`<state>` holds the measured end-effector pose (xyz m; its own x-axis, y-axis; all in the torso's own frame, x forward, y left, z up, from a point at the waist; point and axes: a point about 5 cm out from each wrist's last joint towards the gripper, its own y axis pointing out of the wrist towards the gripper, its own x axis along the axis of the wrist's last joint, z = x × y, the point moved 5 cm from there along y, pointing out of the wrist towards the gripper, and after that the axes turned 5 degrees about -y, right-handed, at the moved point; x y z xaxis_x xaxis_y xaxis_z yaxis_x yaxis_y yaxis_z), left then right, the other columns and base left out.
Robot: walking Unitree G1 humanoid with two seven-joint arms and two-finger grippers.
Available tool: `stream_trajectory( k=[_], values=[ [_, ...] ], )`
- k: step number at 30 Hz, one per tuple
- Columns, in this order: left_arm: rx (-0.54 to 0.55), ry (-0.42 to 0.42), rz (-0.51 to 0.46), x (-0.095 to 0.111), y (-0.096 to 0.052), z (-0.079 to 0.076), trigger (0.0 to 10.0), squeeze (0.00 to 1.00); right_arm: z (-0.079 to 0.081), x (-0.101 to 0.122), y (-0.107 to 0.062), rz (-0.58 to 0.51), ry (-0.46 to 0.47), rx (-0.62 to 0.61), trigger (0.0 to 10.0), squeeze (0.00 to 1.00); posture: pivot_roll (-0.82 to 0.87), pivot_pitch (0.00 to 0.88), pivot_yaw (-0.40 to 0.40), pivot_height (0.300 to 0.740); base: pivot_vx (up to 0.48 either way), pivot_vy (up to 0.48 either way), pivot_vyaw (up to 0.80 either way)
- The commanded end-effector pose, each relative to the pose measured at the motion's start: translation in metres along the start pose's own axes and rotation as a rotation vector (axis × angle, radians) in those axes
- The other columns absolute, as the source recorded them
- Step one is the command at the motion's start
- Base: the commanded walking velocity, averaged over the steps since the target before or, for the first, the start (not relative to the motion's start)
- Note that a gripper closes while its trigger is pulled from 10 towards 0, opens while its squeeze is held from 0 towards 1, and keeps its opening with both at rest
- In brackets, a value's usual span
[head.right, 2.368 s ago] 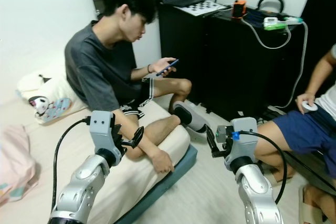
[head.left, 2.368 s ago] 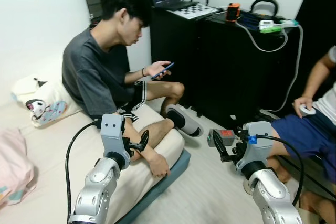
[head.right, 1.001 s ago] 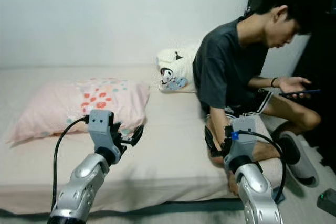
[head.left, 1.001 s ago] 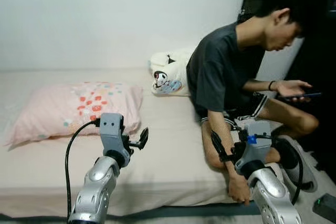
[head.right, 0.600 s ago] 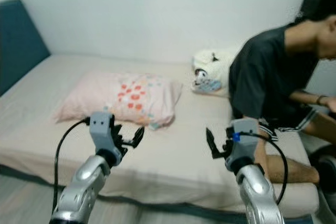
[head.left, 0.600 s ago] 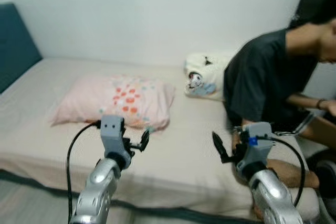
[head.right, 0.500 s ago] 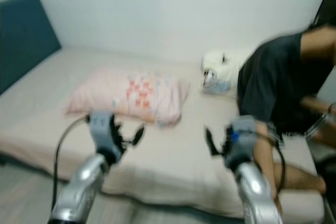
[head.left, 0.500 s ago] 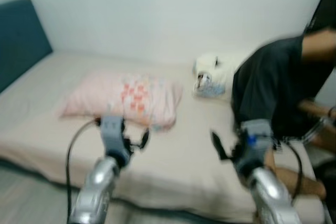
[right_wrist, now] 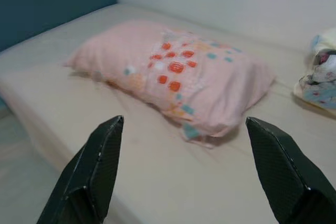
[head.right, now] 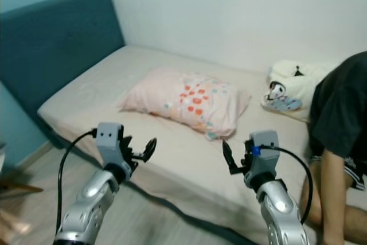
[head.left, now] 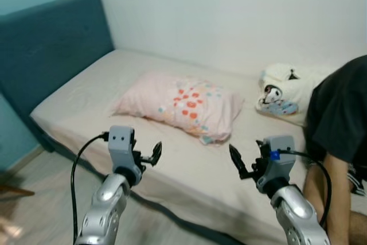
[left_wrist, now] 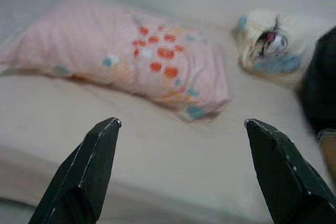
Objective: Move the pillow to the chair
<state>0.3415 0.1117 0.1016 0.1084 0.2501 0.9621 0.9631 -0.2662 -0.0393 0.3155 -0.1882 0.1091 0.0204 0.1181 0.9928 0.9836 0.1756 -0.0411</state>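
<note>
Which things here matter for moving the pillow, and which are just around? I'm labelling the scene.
For the job:
pink pillow on the bed
left gripper, open
right gripper, open

Just around:
white plush toy
seated person
blue headboard

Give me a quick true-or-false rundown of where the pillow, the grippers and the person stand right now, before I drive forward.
1. The pink pillow lies flat on the bed. True.
2. The left gripper is shut on the pillow. False: it is open, held short of the bed edge, apart from the pillow.
3. The right gripper is open and holds nothing. True.
4. The plush toy sits on top of the pillow. False: it lies apart from it, toward the robot's right near the wall.
5. A person sits on the bed to the robot's right. True.
</note>
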Motion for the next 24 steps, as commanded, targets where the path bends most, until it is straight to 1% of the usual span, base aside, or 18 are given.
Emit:
stream_trajectory(
  k=[1,13,16,22,24],
  values=[
    [0.021,-0.010,0.008,-0.0027,-0.0029,0.0065,10.0,0.00,0.0060,-0.0042,-0.0013,0.012,0.012,0.020,10.0,0.00,-0.07,0.000,-0.004,0.735,0.000,0.000,0.77],
    [0.019,-0.011,0.008,-0.0021,-0.0029,0.0064,10.0,0.00,0.0074,-0.0024,-0.0012,0.006,0.001,0.031,10.0,0.00,-0.07,0.000,-0.007,0.735,0.000,0.000,0.77],
    [0.019,-0.007,0.009,-0.0021,-0.0028,0.0064,10.0,0.00,0.0084,-0.0014,-0.0009,0.002,0.000,0.037,10.0,0.00,-0.07,0.000,-0.007,0.735,0.180,0.000,0.00],
    [0.016,-0.008,0.006,-0.0012,-0.0027,0.0051,10.0,0.00,0.0076,-0.0014,-0.0003,0.010,0.003,0.036,10.0,0.00,-0.07,0.000,-0.006,0.735,0.330,0.000,0.00],
    [0.016,-0.009,0.005,-0.0011,-0.0028,0.0050,10.0,0.00,0.0082,-0.0014,-0.0004,0.013,-0.013,0.042,10.0,0.00,-0.07,0.000,-0.006,0.735,0.356,0.000,0.00]
  ],
)
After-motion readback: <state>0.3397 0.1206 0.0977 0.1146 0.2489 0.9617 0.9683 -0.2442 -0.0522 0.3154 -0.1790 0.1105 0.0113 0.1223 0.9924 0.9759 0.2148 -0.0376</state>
